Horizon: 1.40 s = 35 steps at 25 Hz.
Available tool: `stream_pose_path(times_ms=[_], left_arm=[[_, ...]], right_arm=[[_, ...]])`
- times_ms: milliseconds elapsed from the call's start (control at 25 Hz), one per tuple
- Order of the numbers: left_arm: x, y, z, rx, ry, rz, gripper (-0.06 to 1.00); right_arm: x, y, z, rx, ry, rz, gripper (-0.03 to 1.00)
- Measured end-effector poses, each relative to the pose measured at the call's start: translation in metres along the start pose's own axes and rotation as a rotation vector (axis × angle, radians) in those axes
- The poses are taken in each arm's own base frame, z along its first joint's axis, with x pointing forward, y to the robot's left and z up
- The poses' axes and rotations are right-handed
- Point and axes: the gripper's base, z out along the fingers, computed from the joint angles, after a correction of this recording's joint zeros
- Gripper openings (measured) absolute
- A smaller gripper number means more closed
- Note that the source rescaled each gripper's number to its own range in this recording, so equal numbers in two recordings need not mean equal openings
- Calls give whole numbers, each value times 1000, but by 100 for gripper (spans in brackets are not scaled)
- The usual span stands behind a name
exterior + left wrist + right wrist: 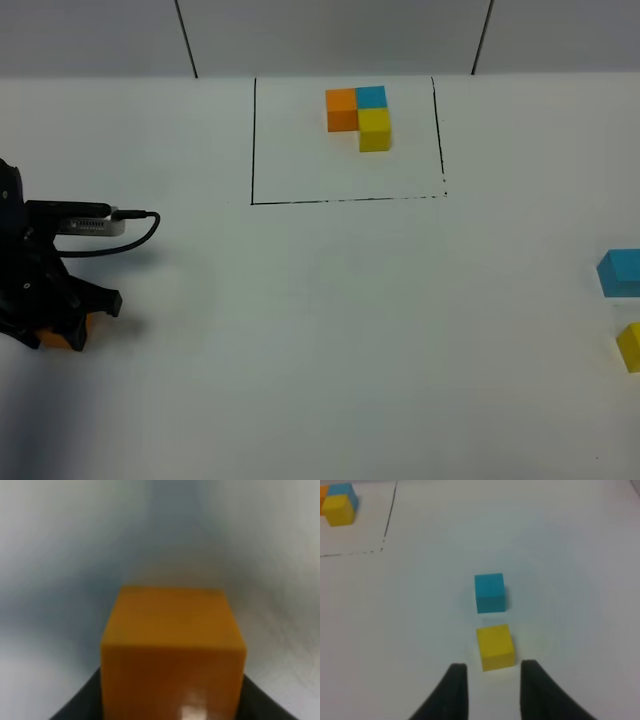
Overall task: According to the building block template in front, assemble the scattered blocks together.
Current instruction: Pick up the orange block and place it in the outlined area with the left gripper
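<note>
Left wrist view: left fingers [172,715] pinching orange cube [172,650] low at surface [300,330] near edge; right wrist view: right fingers [491,690] pressed together short of yellow cube [495,647], blue cube [489,593] beyond, template [360,115] farthest; low grip could tilt orange on lift.

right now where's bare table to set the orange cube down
Widest bare stretch: the table below the drawn rectangle, between the left gripper holding the orange cube and the loose blue cube and yellow cube. Tightest spot: around the template.
</note>
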Motion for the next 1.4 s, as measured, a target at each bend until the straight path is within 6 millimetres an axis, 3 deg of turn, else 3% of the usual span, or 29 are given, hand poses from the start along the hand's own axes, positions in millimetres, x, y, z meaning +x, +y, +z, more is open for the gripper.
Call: stream_pose_path(times_ms=[160, 280, 400, 560, 760, 920, 1040, 1200, 1400], left_arm=[[-2, -2, -11, -12, 69, 22, 0], [-17, -16, -36, -40, 55, 159, 0], [-30, -45, -65, -122, 15, 424, 0], [-40, -100, -95, -222, -36, 877, 0], [-71, -158, -93, -249, 5, 1152, 0], [-107, -198, -87, -237, -75, 1273, 0], [-122, -224, -80, -168, -129, 1333, 0], [-131, -247, -67, -93, -162, 1406, 0], [-130, -261, -46, -148, -115, 1485, 0]], right_arm=[[0, 0, 0, 0, 0, 0, 0], [0, 0, 0, 0, 0, 0, 0], [0, 0, 0, 0, 0, 0, 0], [0, 0, 0, 0, 0, 0, 0], [0, 0, 0, 0, 0, 0, 0], [0, 0, 0, 0, 0, 0, 0], [0, 0, 0, 0, 0, 0, 0], [0, 0, 0, 0, 0, 0, 0], [0, 0, 0, 0, 0, 0, 0]])
